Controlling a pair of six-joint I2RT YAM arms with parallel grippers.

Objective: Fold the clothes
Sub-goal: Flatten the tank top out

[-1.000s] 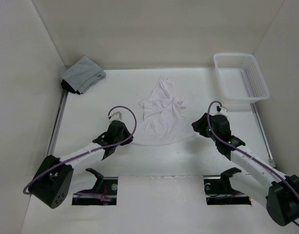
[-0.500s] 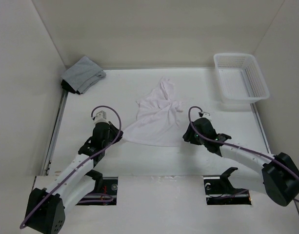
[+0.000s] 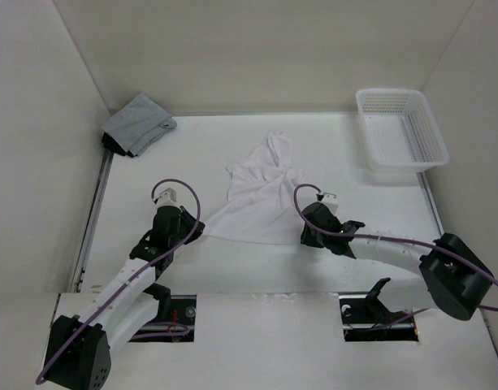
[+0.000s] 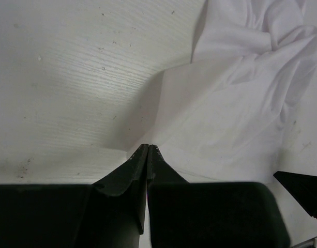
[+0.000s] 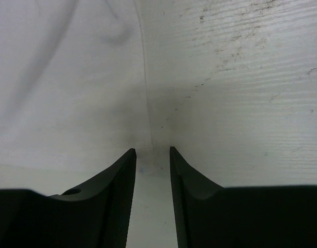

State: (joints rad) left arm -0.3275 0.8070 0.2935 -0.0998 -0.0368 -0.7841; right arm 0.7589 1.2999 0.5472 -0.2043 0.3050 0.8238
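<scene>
We saw the thin white fabric garment (image 3: 261,195) rumpled mid white surface (image 3: 151,162). The left gripper (image 4: 148,148) was pinched on its near-left corner, and the right gripper (image 5: 152,151) straddled the near-right hem, jaws narrowly apart, probably to spread it flat.

White garment (image 3: 261,199) sprawls mid-table, blocking the ctr lane. Back-left corner's taken by a folded grey garment (image 3: 137,124), back-right by a white mesh basket (image 3: 401,130). Bare table (image 3: 151,175) down the left strip, plus a gap btw cloth and basket. Right arm (image 3: 387,245) lies across the near-right side. Walls (image 3: 37,122) hem in left, back and right.
</scene>
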